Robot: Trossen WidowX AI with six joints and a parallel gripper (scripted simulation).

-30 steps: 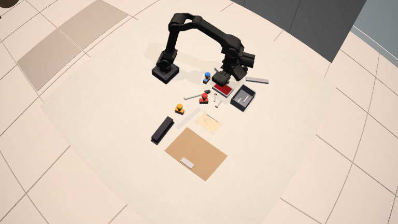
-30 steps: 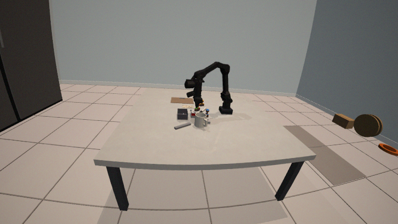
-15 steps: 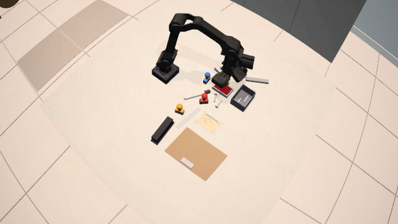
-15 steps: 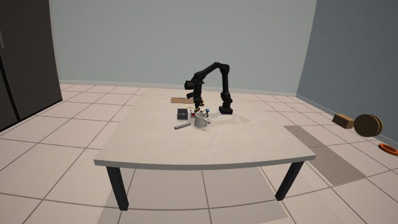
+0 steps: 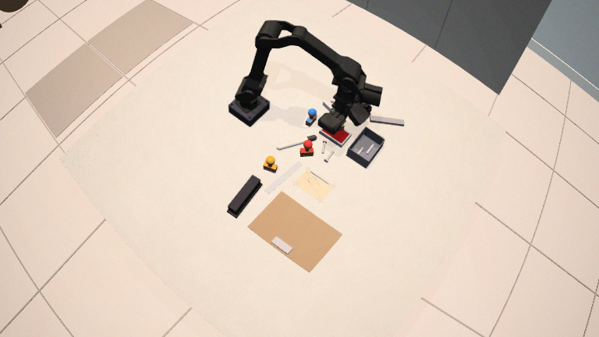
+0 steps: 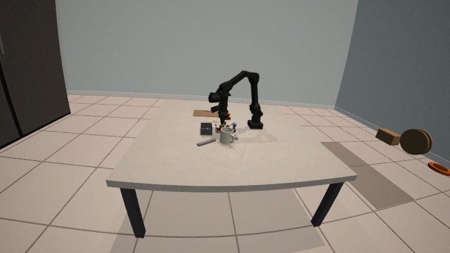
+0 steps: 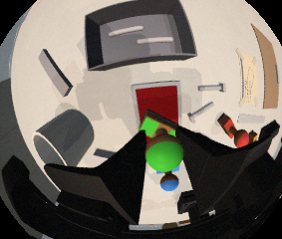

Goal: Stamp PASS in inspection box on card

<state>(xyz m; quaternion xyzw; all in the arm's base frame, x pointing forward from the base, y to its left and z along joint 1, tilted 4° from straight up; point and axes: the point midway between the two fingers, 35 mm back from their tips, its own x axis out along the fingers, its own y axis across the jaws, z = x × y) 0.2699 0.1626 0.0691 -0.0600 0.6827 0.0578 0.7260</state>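
Note:
My gripper (image 5: 338,125) (image 7: 160,133) is shut on the green-knobbed stamp (image 7: 164,155). The stamp's base is askew over the near end of the red ink pad (image 5: 340,136) (image 7: 156,100); whether it touches the pad I cannot tell. Its printing face is hidden. The cream card (image 5: 314,185) (image 7: 249,82) lies taped down beyond the bolts, with faint marks; its box is too small to make out. The blue stamp (image 5: 311,113) (image 7: 169,182), red stamp (image 5: 307,144) (image 7: 241,138) and orange stamp (image 5: 270,160) stand apart on the bench.
A dark open tray (image 5: 365,147) (image 7: 141,37) is beside the pad. A grey mug (image 6: 226,136) (image 7: 71,136) and a grey bar (image 5: 387,120) are near. Two bolts (image 5: 324,147) (image 5: 328,156), a marker (image 5: 293,143), a ruler (image 5: 283,177), a stapler (image 5: 244,196) and a brown board (image 5: 300,227) lie around.

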